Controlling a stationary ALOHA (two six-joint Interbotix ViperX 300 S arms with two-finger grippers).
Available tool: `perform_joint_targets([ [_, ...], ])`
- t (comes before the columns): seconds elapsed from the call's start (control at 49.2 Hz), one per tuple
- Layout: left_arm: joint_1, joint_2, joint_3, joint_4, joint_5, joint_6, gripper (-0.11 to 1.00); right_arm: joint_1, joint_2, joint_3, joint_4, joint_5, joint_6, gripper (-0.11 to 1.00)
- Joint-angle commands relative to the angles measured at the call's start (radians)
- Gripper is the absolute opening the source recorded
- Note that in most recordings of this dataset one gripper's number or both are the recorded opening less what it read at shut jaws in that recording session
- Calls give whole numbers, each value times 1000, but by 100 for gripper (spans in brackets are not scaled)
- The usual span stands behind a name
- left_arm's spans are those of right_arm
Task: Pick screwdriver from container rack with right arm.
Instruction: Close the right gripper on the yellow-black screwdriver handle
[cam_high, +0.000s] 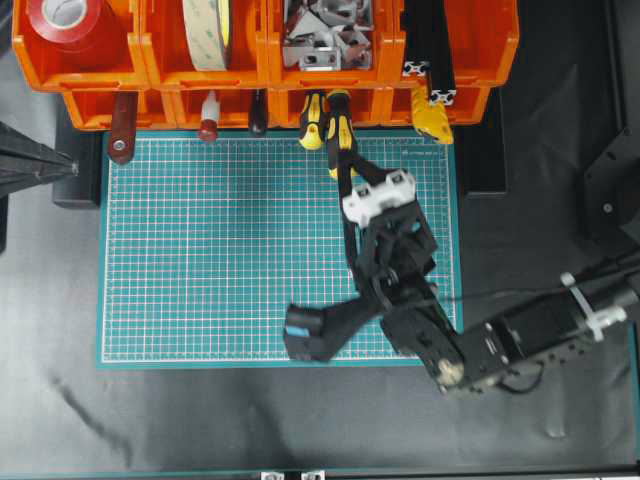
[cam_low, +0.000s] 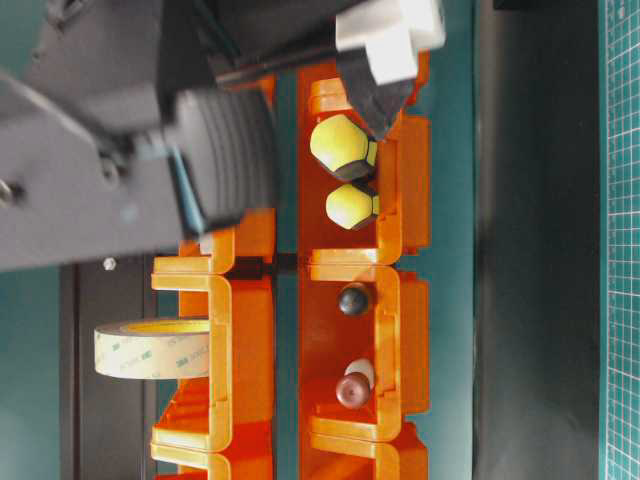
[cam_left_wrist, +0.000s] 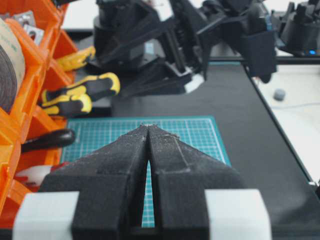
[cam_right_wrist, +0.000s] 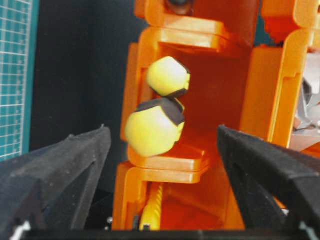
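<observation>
- Right gripper (cam_right_wrist: 160, 150) first: the two black fingers (cam_right_wrist: 60, 165) are spread wide, nothing between them, touching nothing.
- Dead ahead in the gap sits the screwdriver (cam_right_wrist: 152, 126), seen end-on from the right wrist: a fat rounded yellow handle butt with a black cap wedge on its upper edge.
- Just above it in that view, touching or nearly so, is the smaller screwdriver (cam_right_wrist: 168, 76), same yellow and black, slimmer butt.
- Both handles poke out of one bin of the bright orange container rack (cam_right_wrist: 280, 90), front row.
- From overhead, the screwdriver (cam_high: 341, 135) has its chunky yellow-and-black handle hanging out of the rack (cam_high: 150, 70) over the top edge of the green cutting mat (cam_high: 200, 260); the shaft is hidden inside the bin.
- The right gripper (cam_high: 352, 172) sits just short of that handle, white plastic pieces up front, the right arm (cam_high: 500, 345) stretching back toward the lower right.
- Left gripper (cam_left_wrist: 148, 127): its black fingers are pressed together to a point, gripping nothing, hovering just beside the mat.
- Elsewhere in the rack: a roll of red tape (cam_high: 65, 25), a roll of tan tape (cam_high: 207, 30), metal brackets (cam_high: 325, 35), and dark red-handled tools (cam_high: 123, 125) in the front row.
</observation>
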Motion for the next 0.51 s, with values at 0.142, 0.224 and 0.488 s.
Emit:
perform_joint_targets([
  [0.142,-2,9,-8,3,-9,-2,0,-34,-9,-5,-9,-18,11,84],
  [0.224,-2,9,-8,3,-11,-2,0,-40,-9,3,-9,-28,12,84],
  [0.488,-2,9,-8,3,-11,-3,0,-51,-9,12,-9,-54,64,81],
])
